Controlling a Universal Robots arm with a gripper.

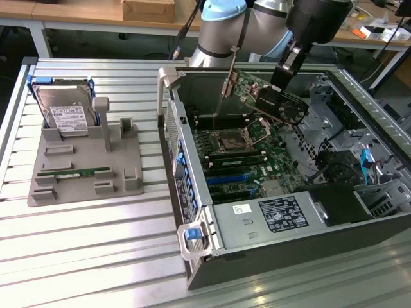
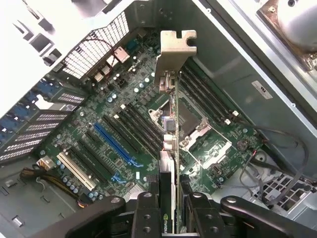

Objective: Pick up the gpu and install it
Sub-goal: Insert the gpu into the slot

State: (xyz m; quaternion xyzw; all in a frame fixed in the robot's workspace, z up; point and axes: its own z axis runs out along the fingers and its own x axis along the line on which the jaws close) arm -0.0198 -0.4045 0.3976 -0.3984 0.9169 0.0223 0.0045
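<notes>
hand (image 2: 171, 203) partly closed and clamped on the gpu (image 2: 167, 171), one finger on each face of the card. card seen edge-on, its metal bracket (image 2: 174, 52) at the end away from the hand. gpu held in the air inside the open computer case (image 1: 270, 256), above the motherboard (image 2: 124, 124), clear of the slots. hard drive (image 1: 63, 112) and memory stick (image 1: 74, 172) sit in the grey holder (image 1: 119, 160) on the tabletop (image 1: 96, 256).

The gpu (image 1: 245, 90) (image 2: 171, 124) is held above the motherboard (image 1: 257, 160) inside the case (image 1: 270, 256). On the exterior view's left, a hard drive (image 1: 64, 112) and memory stick (image 1: 74, 172) are seated in a holder (image 1: 77, 151).
</notes>
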